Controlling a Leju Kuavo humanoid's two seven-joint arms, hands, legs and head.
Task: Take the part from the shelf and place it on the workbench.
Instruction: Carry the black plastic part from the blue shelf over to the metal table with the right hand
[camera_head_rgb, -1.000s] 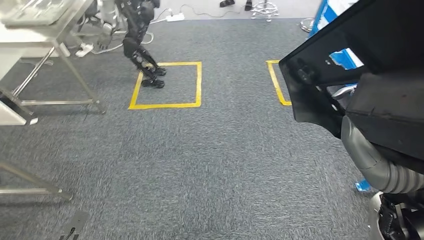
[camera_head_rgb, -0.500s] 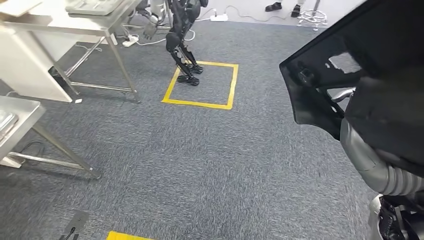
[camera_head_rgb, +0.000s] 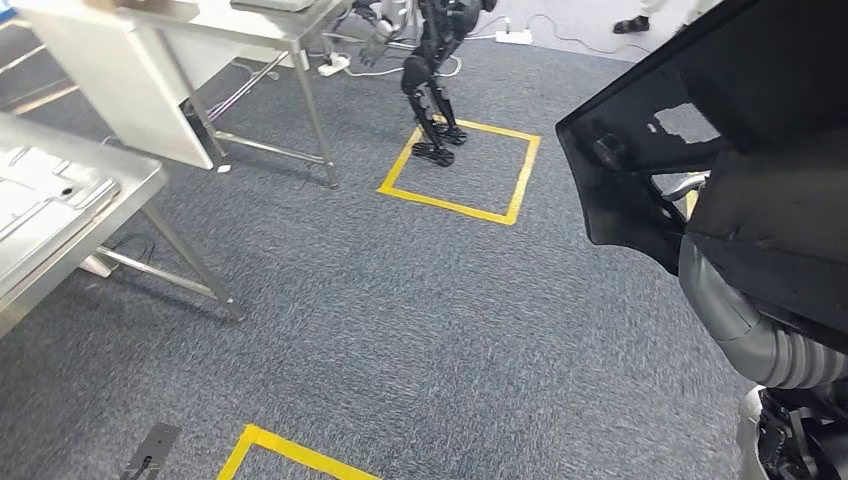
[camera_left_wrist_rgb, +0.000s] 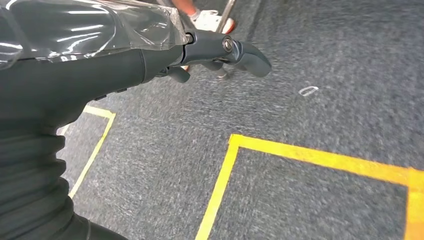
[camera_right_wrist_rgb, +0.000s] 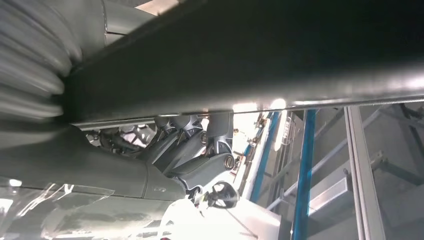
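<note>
Black part (camera_right_wrist_rgb: 240, 55) lies against the right hand's fingers (camera_right_wrist_rgb: 200, 150), which hold it underneath.

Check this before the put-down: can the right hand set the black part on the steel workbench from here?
Probably not yet: the right hand holds the black part at the far right, with open carpet separating it from the steel workbench.

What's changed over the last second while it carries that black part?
The camera turned with the robot, so the whole scene slid: a steel workbench and a second yellow floor marking came into view. The black part stays held up at the right arm, placed as before.
</note>
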